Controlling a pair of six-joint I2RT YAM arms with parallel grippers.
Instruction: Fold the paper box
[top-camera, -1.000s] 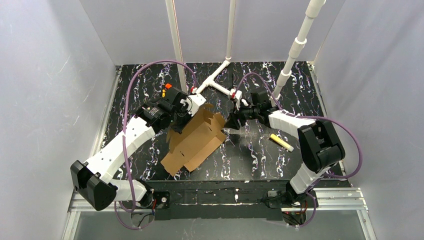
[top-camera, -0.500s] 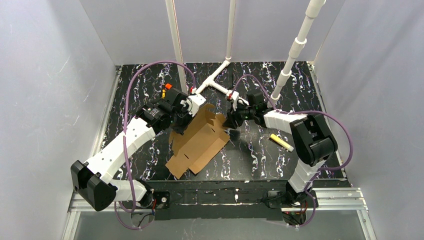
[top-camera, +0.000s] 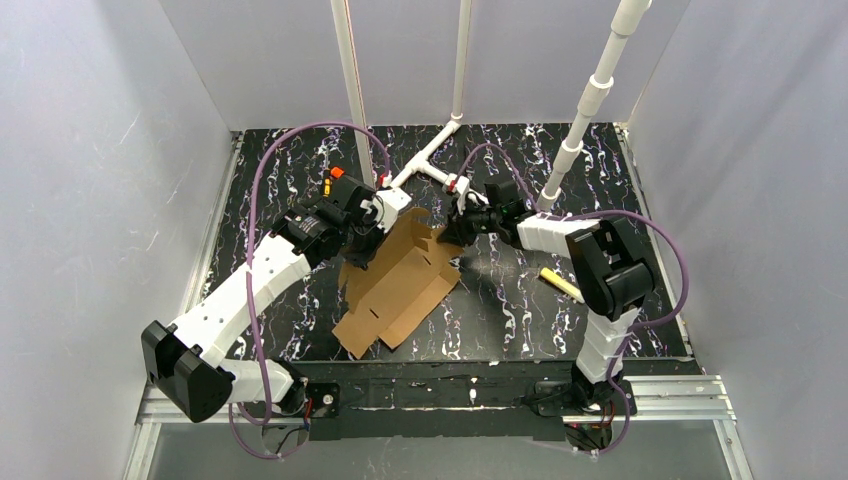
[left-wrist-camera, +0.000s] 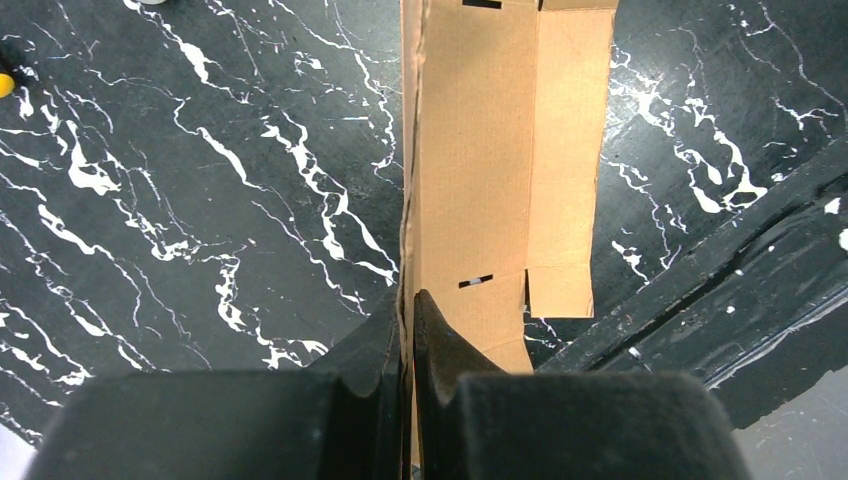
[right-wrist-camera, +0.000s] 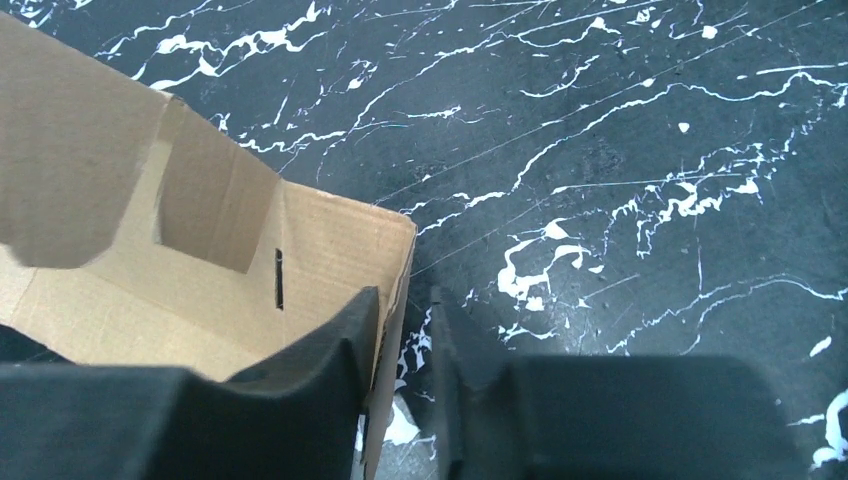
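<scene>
The paper box (top-camera: 400, 285) is a flat brown die-cut cardboard sheet. It slopes from the table near the front edge up toward the back, between the two arms. My left gripper (top-camera: 365, 243) is shut on the sheet's raised left edge. In the left wrist view the two fingers (left-wrist-camera: 408, 300) pinch the cardboard (left-wrist-camera: 480, 150) edge-on. My right gripper (top-camera: 447, 236) is at the sheet's upper right flap. In the right wrist view its jaws (right-wrist-camera: 405, 295) straddle the flap (right-wrist-camera: 330, 250). The left finger touches the flap's edge and a gap shows at the right finger, so it is open.
A yellow marker (top-camera: 562, 284) lies on the black marbled table (top-camera: 520, 310), right of the sheet. White pipes (top-camera: 432, 163) stand at the back, and an orange-red part (top-camera: 333, 178) sits near the left wrist. Grey walls close in on both sides. The table's front bar (left-wrist-camera: 700, 300) runs close to the sheet.
My right gripper has moved left onto the sheet's upper right flap and its jaws have narrowed. The sheet's low end has shifted slightly right. My left gripper keeps its hold.
</scene>
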